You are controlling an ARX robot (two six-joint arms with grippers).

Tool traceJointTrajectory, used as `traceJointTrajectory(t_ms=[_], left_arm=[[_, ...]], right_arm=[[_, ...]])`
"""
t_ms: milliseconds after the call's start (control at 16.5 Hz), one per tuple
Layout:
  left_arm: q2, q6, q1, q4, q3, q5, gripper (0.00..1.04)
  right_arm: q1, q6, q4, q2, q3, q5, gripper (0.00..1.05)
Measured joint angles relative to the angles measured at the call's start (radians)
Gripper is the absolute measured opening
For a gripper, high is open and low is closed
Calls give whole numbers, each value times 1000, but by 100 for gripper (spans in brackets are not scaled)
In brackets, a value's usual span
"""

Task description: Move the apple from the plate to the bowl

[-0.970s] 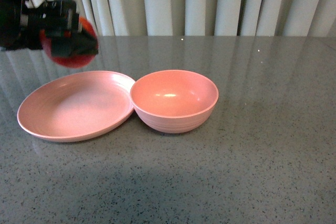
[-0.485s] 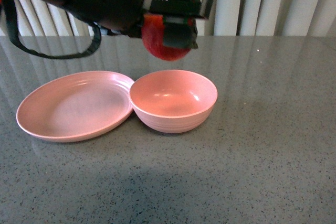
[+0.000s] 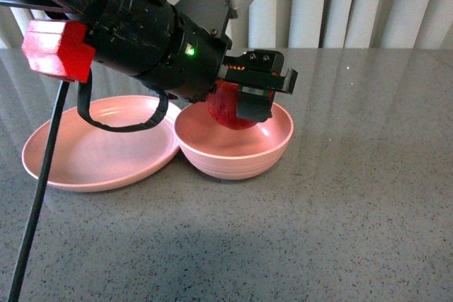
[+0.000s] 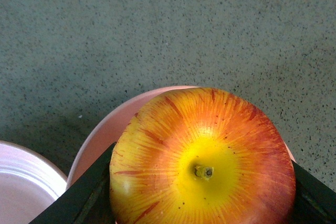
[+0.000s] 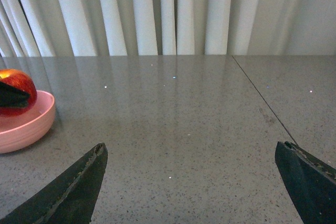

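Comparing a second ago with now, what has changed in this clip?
The left gripper, shut on the apple on the way, carried it rightward from above the far side of the plate to over the bowl, then lowered it into the bowl's mouth. It is now released. The plate and bowl stayed put, touching.

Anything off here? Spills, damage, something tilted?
Nothing stands out. The left gripper has let go of the apple in the bowl; bowl and bare plate sit upright side by side, undamaged.

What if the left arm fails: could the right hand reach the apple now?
Doubtful: the left hand's open fingers stand around the apple at the bowl, leaving little to grasp.
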Motion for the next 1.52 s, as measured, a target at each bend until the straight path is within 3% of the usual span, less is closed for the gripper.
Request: traceJointTrajectory(t_ms=[667,848,1152,1515], left_arm=[[82,-46,15,-32,51,-10,71],[82,-45,15,-30,51,-4,100],[26,-45,23,-1,37,12,98],[-274,-25,40,155,-62,-24,98]], right_arm=[[0,0,0,0,0,0,98],[0,0,0,0,0,0,98],[0,0,0,0,0,0,98],[0,0,0,0,0,0,98]])
